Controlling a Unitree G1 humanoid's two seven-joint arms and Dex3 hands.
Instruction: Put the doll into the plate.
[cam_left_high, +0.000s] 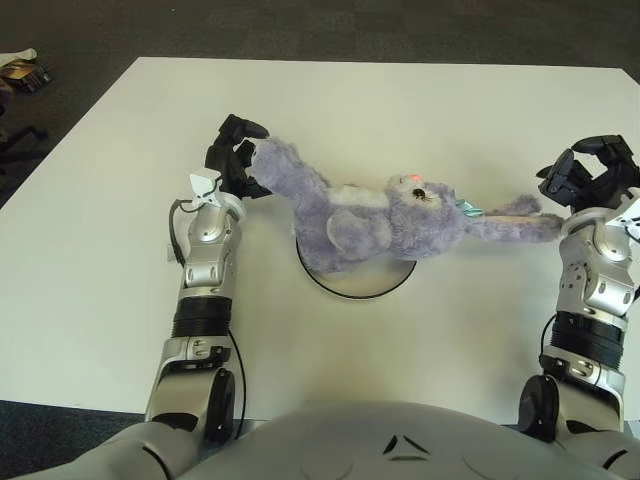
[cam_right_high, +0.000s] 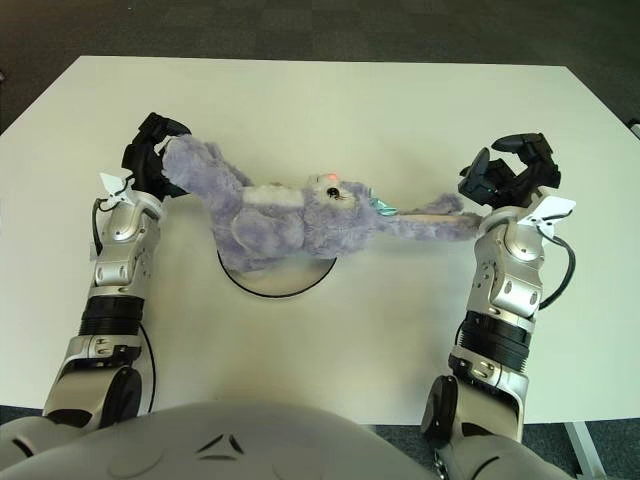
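My black hands framed a lavender-grey doll (cam_left_high: 375, 215) with paler belly, over a white, dark-rimmed plate (cam_left_high: 355, 285) on a white table (cam_left_high: 420, 110).

Doll (cam_right_high: 290, 212) lies over plate (cam_right_high: 262, 285), between both hands.

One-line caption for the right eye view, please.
Purple plush doll lies across the plate; left hand at its leg, right hand nearly closed beside its long ear.
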